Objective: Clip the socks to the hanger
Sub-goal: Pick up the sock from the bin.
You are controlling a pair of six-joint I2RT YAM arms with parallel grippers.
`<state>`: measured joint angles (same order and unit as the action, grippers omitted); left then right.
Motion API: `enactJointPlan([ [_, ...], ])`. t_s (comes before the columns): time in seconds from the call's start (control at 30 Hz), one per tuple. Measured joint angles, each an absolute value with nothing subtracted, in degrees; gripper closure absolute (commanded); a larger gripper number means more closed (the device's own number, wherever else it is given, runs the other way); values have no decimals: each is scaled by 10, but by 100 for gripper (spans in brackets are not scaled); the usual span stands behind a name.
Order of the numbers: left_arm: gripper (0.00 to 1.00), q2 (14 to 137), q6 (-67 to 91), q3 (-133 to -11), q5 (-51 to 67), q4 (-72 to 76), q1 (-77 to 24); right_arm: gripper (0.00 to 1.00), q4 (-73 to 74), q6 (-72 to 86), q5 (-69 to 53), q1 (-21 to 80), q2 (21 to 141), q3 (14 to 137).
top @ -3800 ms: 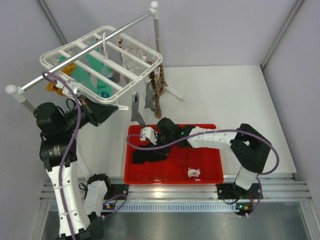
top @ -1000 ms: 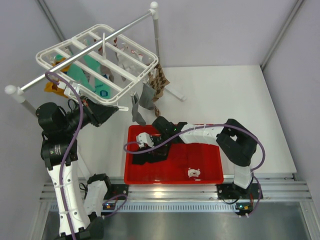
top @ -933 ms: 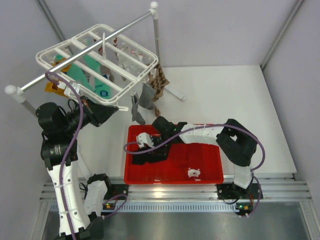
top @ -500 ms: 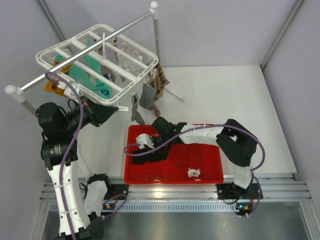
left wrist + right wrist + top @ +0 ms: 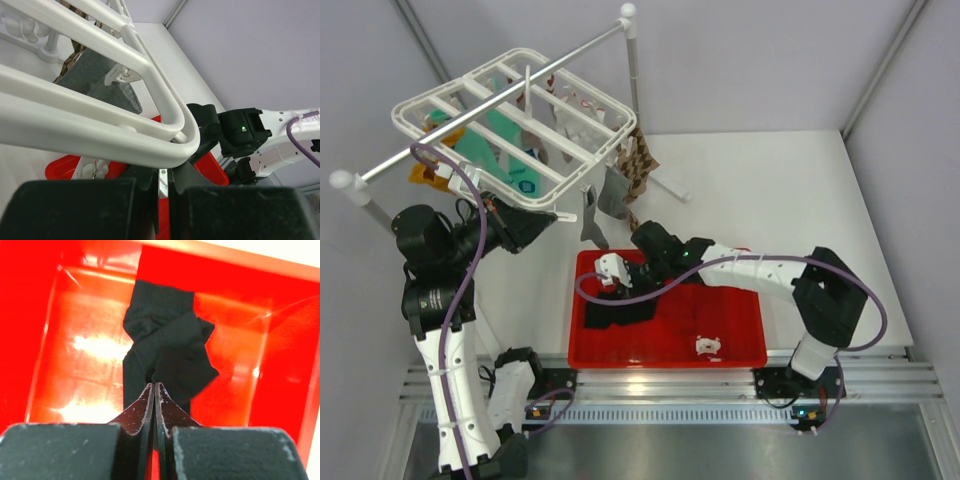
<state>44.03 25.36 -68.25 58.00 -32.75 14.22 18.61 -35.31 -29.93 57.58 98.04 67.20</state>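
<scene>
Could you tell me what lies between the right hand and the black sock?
Nothing: in the right wrist view, the right hand is shut on the black sock itself, over the red tray.

Check white table point(image 5: 780, 190): red tray point(image 5: 735, 335) sits on it at your near edge, centre. Stand leg point(image 5: 668, 188) rests just behind tray.

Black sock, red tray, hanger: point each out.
black sock point(image 5: 167, 347), right wrist view, bunched middle of the fabric
red tray point(image 5: 735, 330), top external view, bare floor at right
hanger point(image 5: 75, 132), left wrist view, thick near frame bar
</scene>
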Motion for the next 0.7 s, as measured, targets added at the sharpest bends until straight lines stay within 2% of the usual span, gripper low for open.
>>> enactJointPlan([
  [0.37,100,440,254,-682,579,-329,142,100,183,-244,-312,549,903,693],
  [0.7,100,440,242,-682,575,-337,142,100,123,-115,-311,533,830,741],
])
